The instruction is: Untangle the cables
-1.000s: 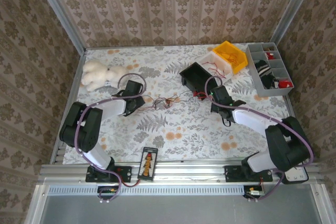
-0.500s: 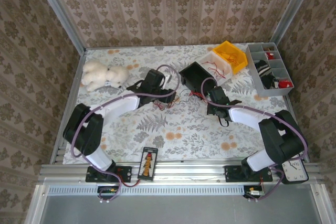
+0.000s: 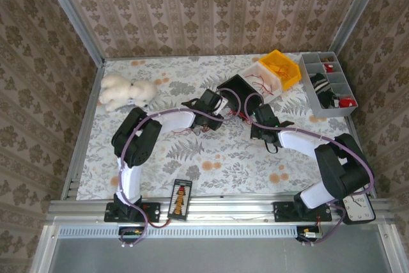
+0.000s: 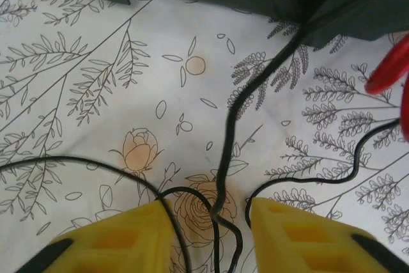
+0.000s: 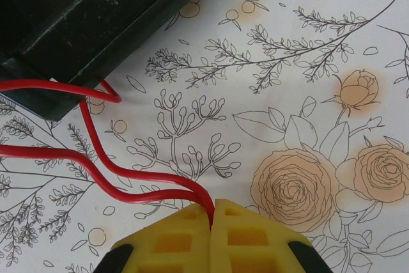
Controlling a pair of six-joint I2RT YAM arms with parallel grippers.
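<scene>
Near edge of the table point(image 3: 223, 158): a small dark board with orange marks point(image 3: 181, 199) lies between the two arm bases, clear of the work.

Middle of the table, toward the far right corner: both arms reach in and their ends sit close together.

- Right gripper point(image 5: 211, 212): jaws pinched together on two red wires point(image 5: 192, 191). These snake away to the left, one over the corner of the black box point(image 5: 96, 11) and the other in front of it.
- Left gripper point(image 4: 208, 206): jaws stand apart. A dark strand point(image 4: 227, 145) runs up between them without being clamped, and more dark loops curl on the cloth on either side.

The cables are strung out on the table between the two grippers and the box. They are loose, crossing and not parted.

Farther back:
- A white bin point(image 3: 252, 73) just behind the box holds a few red wires.
- A yellow bin point(image 3: 287, 75) touches the white bin.
- A grey divided tray point(image 3: 314, 65) sits at the far right corner.
- A white plush toy point(image 3: 121, 91) lies by the left edge.

Progress, as judged: the wires in the white bin may be ones already freed. The red and dark strands at the jaws are not yet separated. The work looks partway done at best, with the pull-apart left to do.
</scene>
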